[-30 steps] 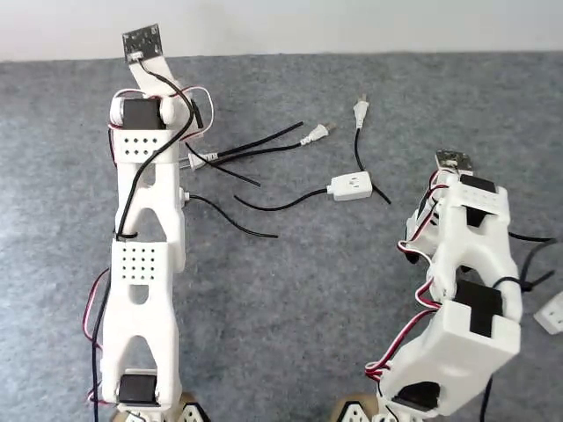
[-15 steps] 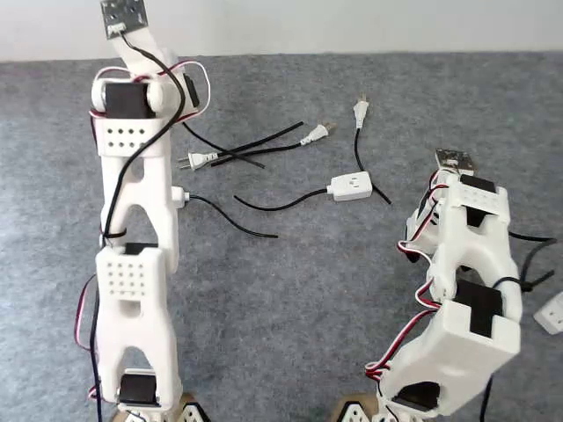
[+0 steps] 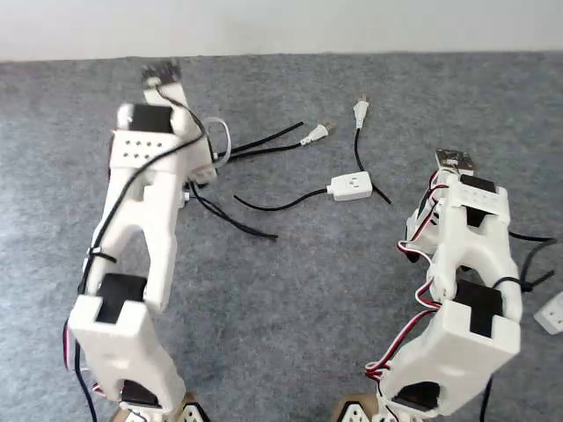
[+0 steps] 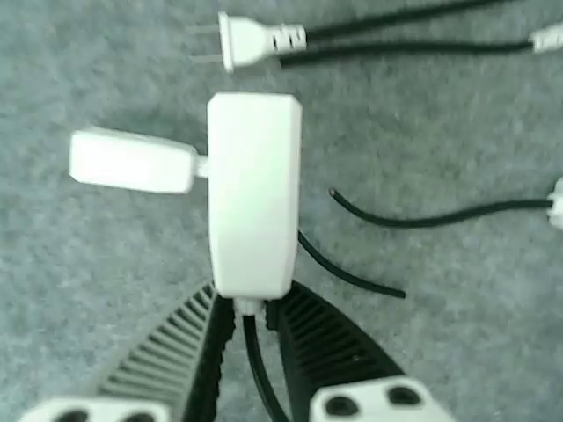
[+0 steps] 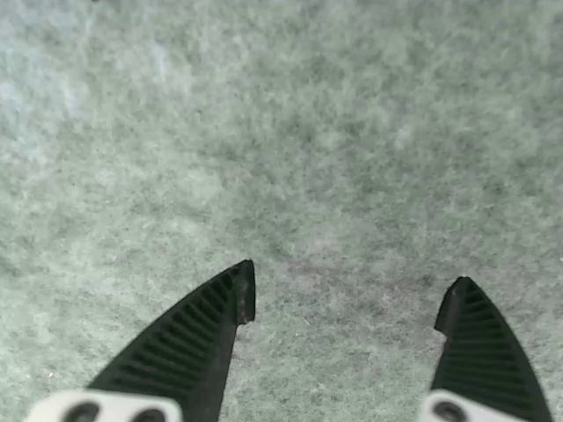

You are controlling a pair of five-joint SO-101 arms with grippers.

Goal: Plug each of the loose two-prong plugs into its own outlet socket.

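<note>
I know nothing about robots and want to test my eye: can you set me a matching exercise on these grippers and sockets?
1 left gripper
2 right gripper
3 middle socket
4 edge socket

a open over bare carpet
b lies between the two arms
c shut on a third socket
d far right, beside the right arm

Pairs: 1-c, 2-a, 3-b, 4-d

From my console, both arms are white plastic shells with black servo blocks in the joints. The left arm [image 3: 141,237] has a plate of small round holes [image 3: 145,147]. A small dark camera board [image 3: 161,72] sits beyond that plate, and a black cable [image 3: 132,185] runs past it. The right arm [image 3: 462,290], right of the plate, trails red, black and white wire loops [image 3: 418,242]. The left gripper [image 4: 251,303] and right gripper [image 5: 352,277] have black ribbed fingers [image 5: 189,352] on white mounts.
</note>
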